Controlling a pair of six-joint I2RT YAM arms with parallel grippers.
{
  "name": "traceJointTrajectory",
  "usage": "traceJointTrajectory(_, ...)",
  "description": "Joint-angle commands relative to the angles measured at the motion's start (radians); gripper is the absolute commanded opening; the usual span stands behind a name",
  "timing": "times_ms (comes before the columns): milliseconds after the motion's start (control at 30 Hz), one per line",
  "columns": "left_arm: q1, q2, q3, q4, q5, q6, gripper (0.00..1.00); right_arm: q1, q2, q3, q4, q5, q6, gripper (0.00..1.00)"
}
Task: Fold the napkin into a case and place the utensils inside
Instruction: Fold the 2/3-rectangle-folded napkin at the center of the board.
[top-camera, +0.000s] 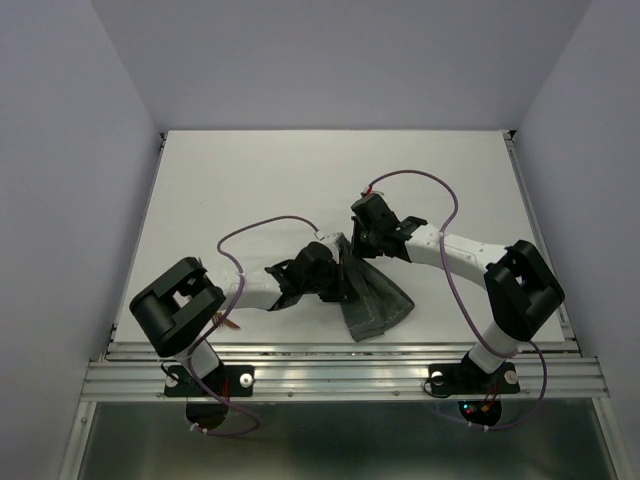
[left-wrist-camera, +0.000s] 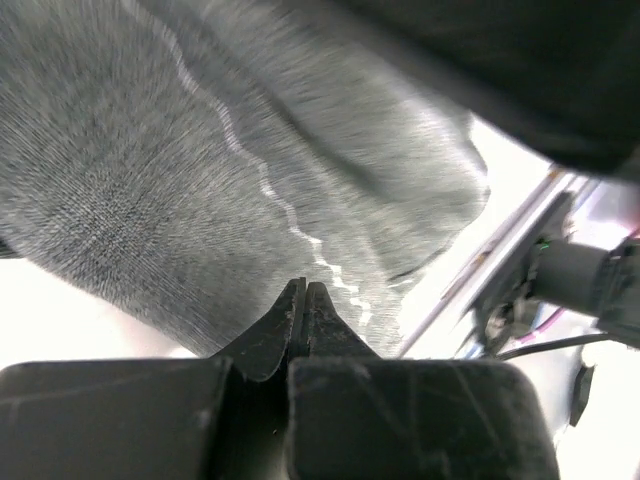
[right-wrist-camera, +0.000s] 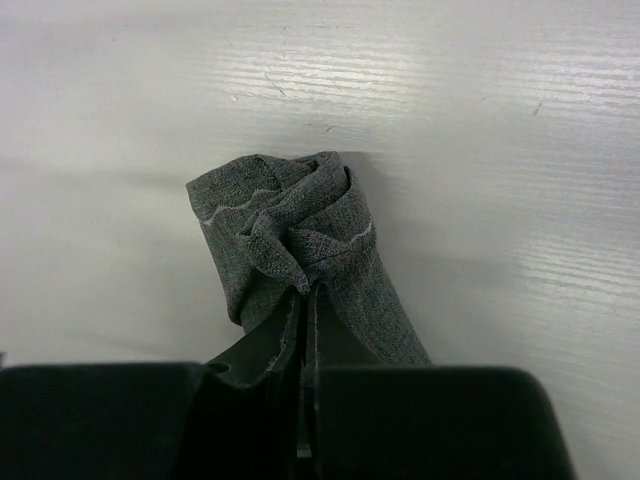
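The grey-green napkin (top-camera: 382, 300) hangs bunched between my two grippers, with its lower part resting on the white table near the front edge. My right gripper (top-camera: 358, 243) is shut on a crumpled corner of the napkin (right-wrist-camera: 290, 225), and in the right wrist view its tips (right-wrist-camera: 308, 290) pinch the folds. My left gripper (top-camera: 338, 280) is shut too. Its tips (left-wrist-camera: 304, 287) press together at the stitched hem of the cloth (left-wrist-camera: 200, 150), which fills the left wrist view. Of the utensils, only a thin copper-brown sliver (top-camera: 231, 321) shows beside my left arm. No case shape is formed.
An aluminium rail (top-camera: 340, 352) runs along the table's front edge, close to the napkin. Purple cables (top-camera: 262, 224) loop above both arms. White walls close in the table on three sides. The rail and the right arm's base (left-wrist-camera: 570, 275) show in the left wrist view.
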Motion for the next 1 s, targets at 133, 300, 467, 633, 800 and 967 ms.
traceJointTrajectory(133,0.000,-0.122,-0.021,0.025,-0.163,0.010,0.00,0.008,-0.012,0.013,0.014,0.037,0.028,0.01)
traceJointTrajectory(300,-0.001,-0.055,0.025,0.035,-0.185,0.010,0.00,0.008,0.000,0.022,0.014,0.035,0.059,0.01)
traceJointTrajectory(467,0.000,0.014,0.058,0.058,-0.200,0.007,0.00,0.008,-0.009,0.029,0.012,0.042,0.086,0.01)
traceJointTrajectory(633,0.000,0.083,0.109,0.061,-0.202,0.016,0.00,0.008,-0.017,0.029,0.011,0.045,0.091,0.01)
traceJointTrajectory(800,0.011,0.111,0.092,0.065,-0.208,0.005,0.00,0.008,-0.040,0.021,-0.002,0.061,0.100,0.01)
traceJointTrajectory(967,0.019,0.115,0.066,0.078,-0.209,-0.012,0.00,0.008,-0.058,0.022,-0.011,0.055,0.097,0.01)
